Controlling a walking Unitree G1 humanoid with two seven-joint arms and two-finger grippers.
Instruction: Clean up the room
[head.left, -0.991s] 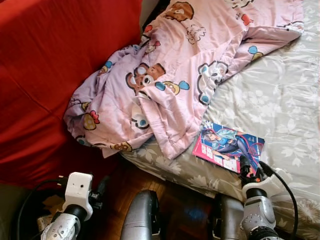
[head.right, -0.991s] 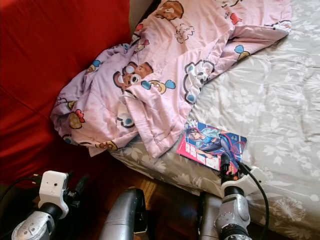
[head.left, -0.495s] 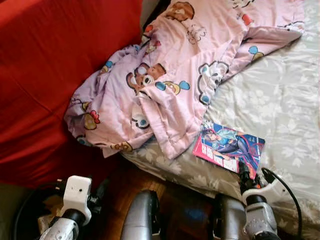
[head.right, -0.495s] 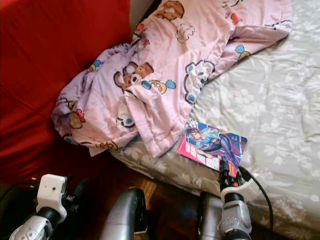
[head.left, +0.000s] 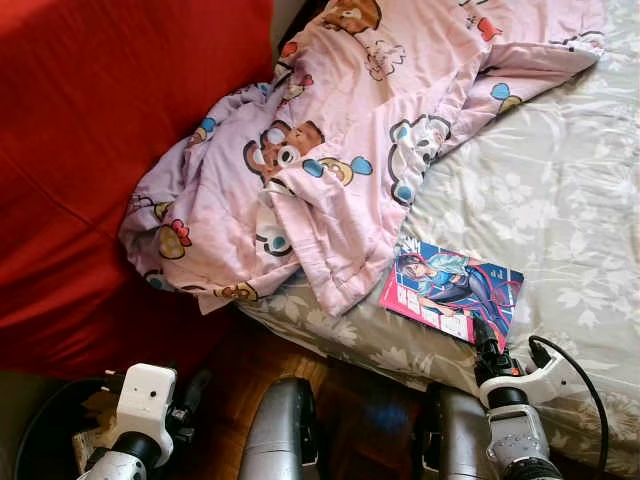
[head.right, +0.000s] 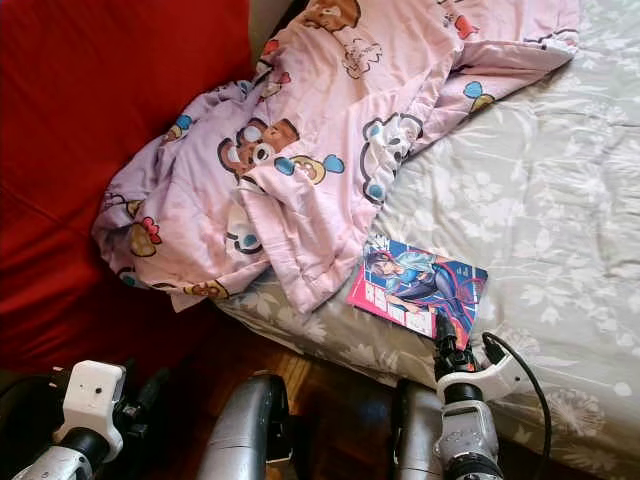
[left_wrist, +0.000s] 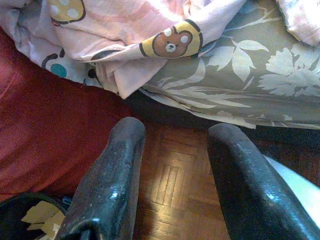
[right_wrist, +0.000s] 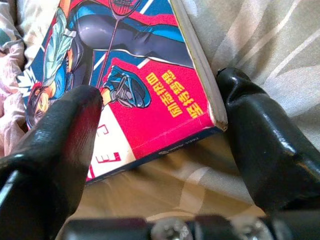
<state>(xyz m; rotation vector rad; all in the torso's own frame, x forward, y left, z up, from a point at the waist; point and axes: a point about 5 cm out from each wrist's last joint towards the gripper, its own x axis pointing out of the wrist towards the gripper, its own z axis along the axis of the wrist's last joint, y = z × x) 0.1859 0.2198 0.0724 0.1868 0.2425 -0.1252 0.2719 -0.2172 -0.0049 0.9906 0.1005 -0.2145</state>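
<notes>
From the head view, the glossy comic book (head.left: 452, 290) is seen flat on the floral bedsheet (head.left: 560, 200), at four o'clock from the crumpled pink quilt (head.left: 330, 170).

In the right wrist view, the right gripper (right_wrist: 160, 145) is spread wide, empty, straddling the book's corner; the thin spine should be pinched squarely.

In the left wrist view, the left gripper (left_wrist: 172, 180) is parted over parquet floor (left_wrist: 170, 175).

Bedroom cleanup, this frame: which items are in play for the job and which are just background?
In play:
- comic book on the bed near its edge
- right gripper, open, fingers either side of the book's corner
- rumpled pink blanket, likely needs tidying

Background:
- floral bedsheet
- red sofa
- wooden floor
- left gripper, open, idle over the floor
</notes>
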